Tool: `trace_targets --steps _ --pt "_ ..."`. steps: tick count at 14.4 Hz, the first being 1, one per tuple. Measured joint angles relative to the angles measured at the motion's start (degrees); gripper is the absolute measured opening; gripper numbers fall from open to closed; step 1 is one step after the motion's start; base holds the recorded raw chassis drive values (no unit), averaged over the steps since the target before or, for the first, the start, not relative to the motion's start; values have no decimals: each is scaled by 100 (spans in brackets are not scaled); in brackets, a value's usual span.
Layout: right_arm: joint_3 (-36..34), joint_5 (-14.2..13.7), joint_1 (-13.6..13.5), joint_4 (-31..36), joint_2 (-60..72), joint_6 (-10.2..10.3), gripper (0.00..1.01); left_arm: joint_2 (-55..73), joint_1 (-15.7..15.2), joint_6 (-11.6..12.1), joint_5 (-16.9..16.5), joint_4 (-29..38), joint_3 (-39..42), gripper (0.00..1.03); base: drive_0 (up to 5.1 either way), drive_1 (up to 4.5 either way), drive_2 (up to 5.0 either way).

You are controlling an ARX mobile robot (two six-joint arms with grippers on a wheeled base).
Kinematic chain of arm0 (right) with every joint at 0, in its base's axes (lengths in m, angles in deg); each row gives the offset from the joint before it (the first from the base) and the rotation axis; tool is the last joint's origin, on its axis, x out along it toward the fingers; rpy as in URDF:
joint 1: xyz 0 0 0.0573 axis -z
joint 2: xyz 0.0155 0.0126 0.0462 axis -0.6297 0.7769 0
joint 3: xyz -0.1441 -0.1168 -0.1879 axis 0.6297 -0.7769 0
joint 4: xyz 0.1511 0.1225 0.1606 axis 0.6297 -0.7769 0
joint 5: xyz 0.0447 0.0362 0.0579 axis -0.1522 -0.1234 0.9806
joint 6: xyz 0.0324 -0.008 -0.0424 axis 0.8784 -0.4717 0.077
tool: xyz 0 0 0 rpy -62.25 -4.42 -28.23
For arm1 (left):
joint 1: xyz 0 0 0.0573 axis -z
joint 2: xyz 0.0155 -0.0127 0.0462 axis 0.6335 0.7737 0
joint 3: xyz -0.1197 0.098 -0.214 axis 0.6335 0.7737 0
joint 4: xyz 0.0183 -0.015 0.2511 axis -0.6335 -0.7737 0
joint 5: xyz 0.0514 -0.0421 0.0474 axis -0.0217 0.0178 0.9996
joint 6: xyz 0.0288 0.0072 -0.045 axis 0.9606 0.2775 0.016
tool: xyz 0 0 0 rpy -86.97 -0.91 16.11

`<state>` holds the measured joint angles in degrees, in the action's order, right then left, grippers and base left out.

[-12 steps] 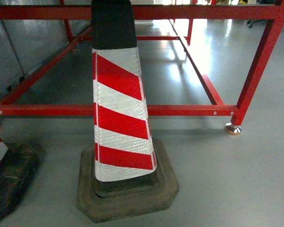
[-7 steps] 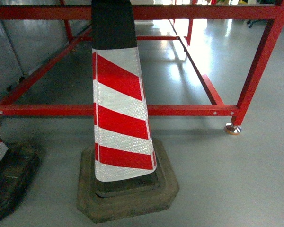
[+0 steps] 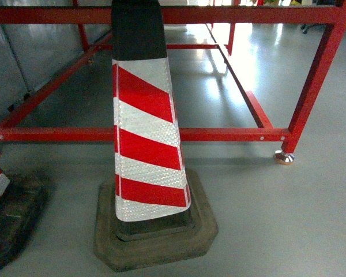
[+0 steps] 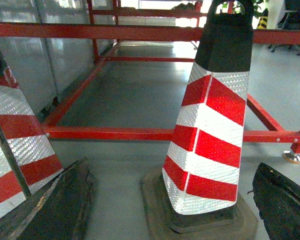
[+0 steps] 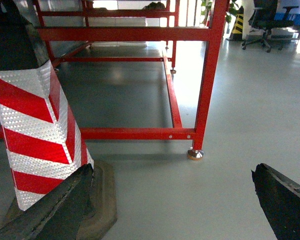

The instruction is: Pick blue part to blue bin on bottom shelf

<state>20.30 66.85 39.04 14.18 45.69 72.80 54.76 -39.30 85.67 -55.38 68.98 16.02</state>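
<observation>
Blue part, blue bin and steel bottom shelf are all missing from the 3 views, so where the part lies cannot be told (nor its long axis, nor which arm is nearer to it). Going from the left of the head view: the worn black rubber base of a second striped cone sits at the frame edge, then a tall red-and-white reflective traffic cone with a black top stands upright on its dark octagonal rubber base directly ahead, just in front of the low rail of a red painted steel frame, whose right post ends in a round metal levelling foot on the smooth grey floor. Neither arm shows in the head view. In the left wrist view the left gripper has its 2 dark fingers spread wide at the lower corners, with nothing between them but the cone beyond. In the right wrist view the right gripper is likewise splayed and empty, the cone to its left and the frame post ahead. My judgement: the task has not reached any grasp; the robot must first bring the part and shelf into sight.
</observation>
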Motion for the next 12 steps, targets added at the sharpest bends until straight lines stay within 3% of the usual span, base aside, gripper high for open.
trace_targets --steps 12 --pt "0 0 0 0 0 0 98 0 0 -2 0 0 0 98 0 0 0"
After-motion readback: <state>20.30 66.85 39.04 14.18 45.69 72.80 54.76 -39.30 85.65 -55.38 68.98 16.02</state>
